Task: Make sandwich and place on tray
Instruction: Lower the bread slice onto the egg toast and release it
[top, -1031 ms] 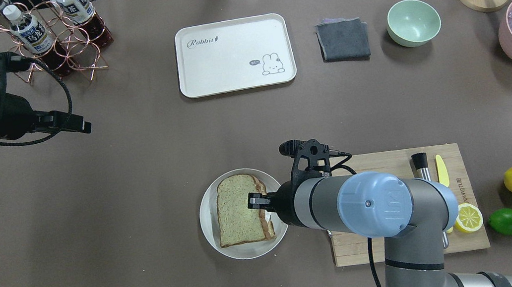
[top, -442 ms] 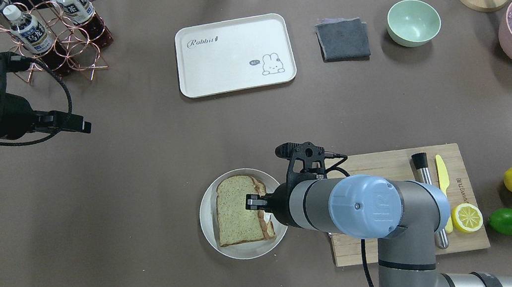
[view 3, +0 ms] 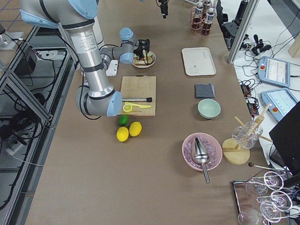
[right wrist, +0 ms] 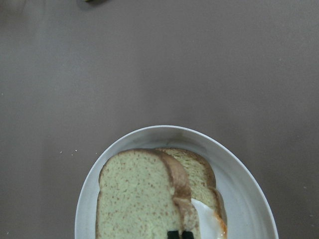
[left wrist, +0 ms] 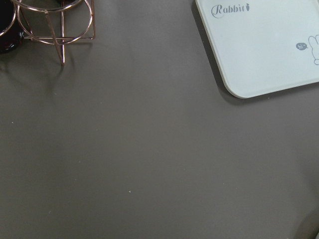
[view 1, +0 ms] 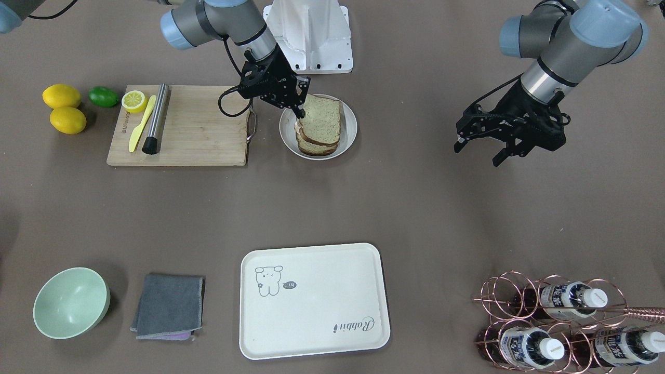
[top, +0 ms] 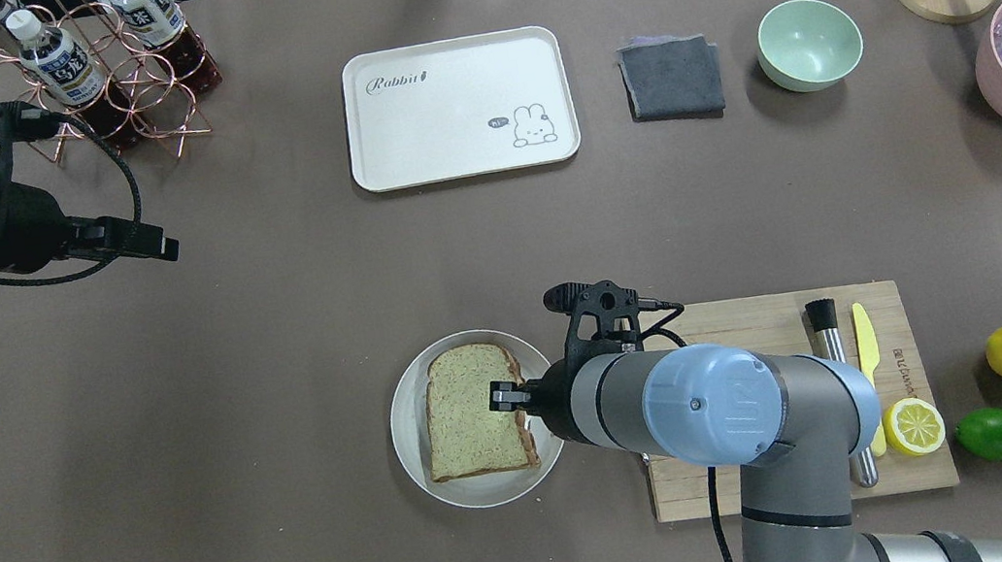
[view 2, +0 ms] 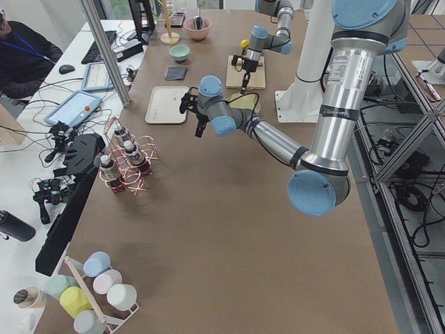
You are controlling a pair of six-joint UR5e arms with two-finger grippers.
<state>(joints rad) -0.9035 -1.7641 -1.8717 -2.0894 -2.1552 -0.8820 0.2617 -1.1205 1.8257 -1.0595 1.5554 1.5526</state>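
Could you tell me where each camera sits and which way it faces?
Front-facing: across the table, facing the robot, steeply down; base at top, left arm at right.
Overhead: behind the robot, looking forward and down; both arms.
Exterior left: table's end, looking along it; left arm nearest.
Exterior right: opposite end; right arm nearest.
Left wrist: down at table and tray corner; no body.
Right wrist: down at sandwich on plate; fingertips show.
Shared: front-facing and overhead both show the tray, turned opposite ways.
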